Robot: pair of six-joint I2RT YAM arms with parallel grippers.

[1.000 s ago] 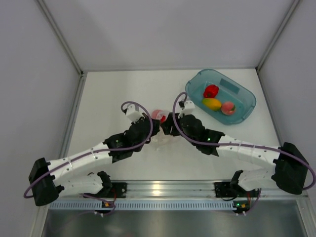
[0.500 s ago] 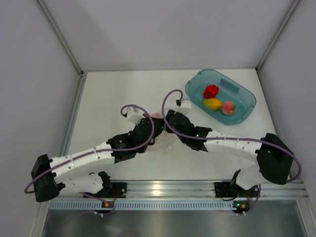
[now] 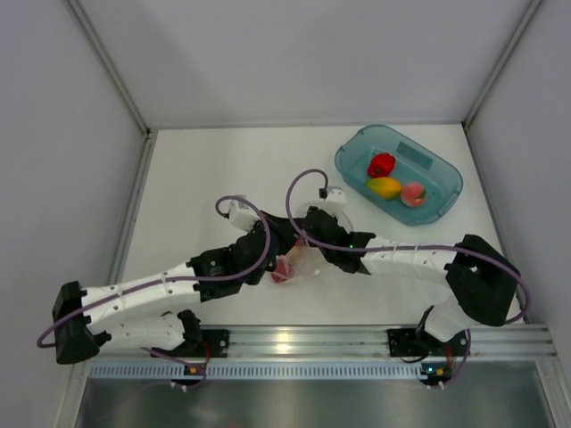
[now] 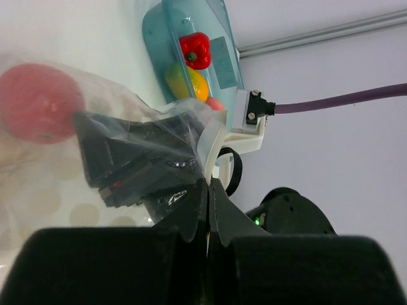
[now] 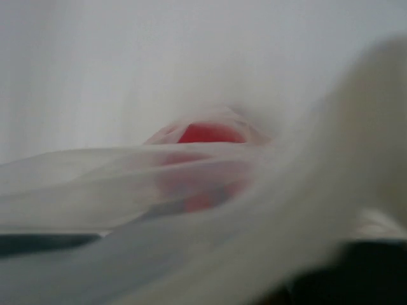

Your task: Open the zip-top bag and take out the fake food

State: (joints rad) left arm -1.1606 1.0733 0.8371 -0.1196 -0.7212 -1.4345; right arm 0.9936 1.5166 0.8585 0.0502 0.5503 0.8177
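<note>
- The right wrist view is almost all blur: pale film of the zip-top bag [image 4: 44, 190] lies across the lens, and only a red patch shows through it at the centre.
- In the top view the two wrists meet over the bag and cover most of it. Only a crumpled clear corner with something red inside shows, just at 6 o'clock from the grippers.
- The right gripper [image 3: 299, 239] shows in the left wrist view only as a dark shape behind the film. I cannot tell if its jaws are spread or pressed together, or if they hold anything.
- The left gripper [image 4: 207, 190] has its jaws pressed together, and they pinch a fold of the bag's film.
- The bag is near the middle of the table [image 3: 205, 178], a little toward 6 o'clock. Its visible part runs from the grippers toward 6 o'clock. Its mouth and its true long axis are hidden.
- Two pieces of fake food, both red, are inside the bag.
- The teal tub [image 3: 443, 169] stands at 2 o'clock from the bag, well apart. Its long axis runs from 10 to 4 o'clock.
- In the tub lie a red pepper [image 3: 381, 164], a yellow fruit [image 3: 384, 187] and a pinkish peach [image 3: 412, 193].
</note>
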